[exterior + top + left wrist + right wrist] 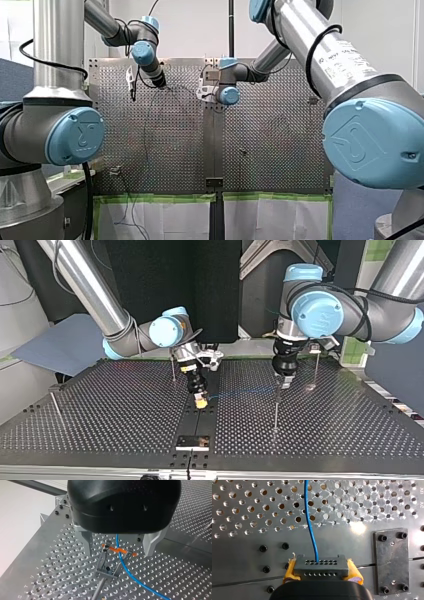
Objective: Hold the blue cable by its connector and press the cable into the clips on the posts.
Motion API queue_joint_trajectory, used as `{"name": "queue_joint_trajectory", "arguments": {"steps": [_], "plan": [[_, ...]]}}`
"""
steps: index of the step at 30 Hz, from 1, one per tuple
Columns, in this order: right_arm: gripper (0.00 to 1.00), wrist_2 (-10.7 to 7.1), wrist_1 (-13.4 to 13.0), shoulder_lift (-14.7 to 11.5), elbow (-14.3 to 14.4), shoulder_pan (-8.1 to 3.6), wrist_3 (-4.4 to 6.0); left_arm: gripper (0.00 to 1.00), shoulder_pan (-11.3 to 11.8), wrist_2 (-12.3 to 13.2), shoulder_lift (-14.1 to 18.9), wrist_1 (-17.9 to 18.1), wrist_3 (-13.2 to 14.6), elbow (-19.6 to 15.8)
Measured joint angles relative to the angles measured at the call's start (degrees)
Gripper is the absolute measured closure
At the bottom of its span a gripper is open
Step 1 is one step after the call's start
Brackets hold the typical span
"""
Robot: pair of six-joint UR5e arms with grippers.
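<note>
— How are the fingers of my right gripper (pixel 322 573) set?
— They are clamped on the connector (pixel 321 564). Its dark body, dotted with holes, is squeezed between the yellow pads (pixel 290 569).

— Where is the blue cable (pixel 310 525) found?
— It is seen leaving the connector's face and is carried ahead of the gripper over the perforated table (pixel 242 510). A black plate (pixel 390 562) is bolted to the table just beside the gripper.

— What is shown of my left gripper (pixel 118 552)?
— Its metal fingers (pixel 86 541) are held apart, and the cable is passed between them without being touched. Under them a clip (pixel 110 566) with an orange strip (pixel 113 549) is mounted on a post (pixel 98 590). The cable is laid across the strip and along the clip's side. Whether it is seated in the clip cannot be told.

— And farther out?
— In the top view the cable is stretched from the yellow pads across to that post, above the table. Other posts (pixel 173 367) are set well apart around the grippers.
</note>
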Motion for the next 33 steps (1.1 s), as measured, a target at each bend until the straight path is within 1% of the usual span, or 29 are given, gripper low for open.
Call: {"name": "queue_joint_trajectory", "arguments": {"steps": [11,14,21,26,30,33], "plan": [[1.00,0.01,0.0,0.0,0.0,0.02,-0.01,0.00,-0.6,-0.1,0.3,0.1,1.2,0.0],[1.00,0.00,0.1,0.0,0.0,0.01,-0.01,0.00,-1.0,-0.5,0.4,0.1,2.2,0.0],[1.00,-0.02,0.3,0.0,0.0,-0.09,-0.01,0.00,-2.2,-1.1,0.5,0.1,5.8,0.0],[1.00,-0.02,0.5,0.0,0.0,-0.16,-0.03,0.00,-2.6,-1.1,0.5,0.2,6.8,0.0],[1.00,0.02,0.6,-0.1,0.0,-0.22,-0.04,0.00,-4.0,-1.2,0.5,1.3,7.8,0.0],[1.00,0.03,0.7,-0.1,0.0,-0.29,-0.02,0.00,-4.8,-1.2,0.4,2.8,7.4,0.0]]}}
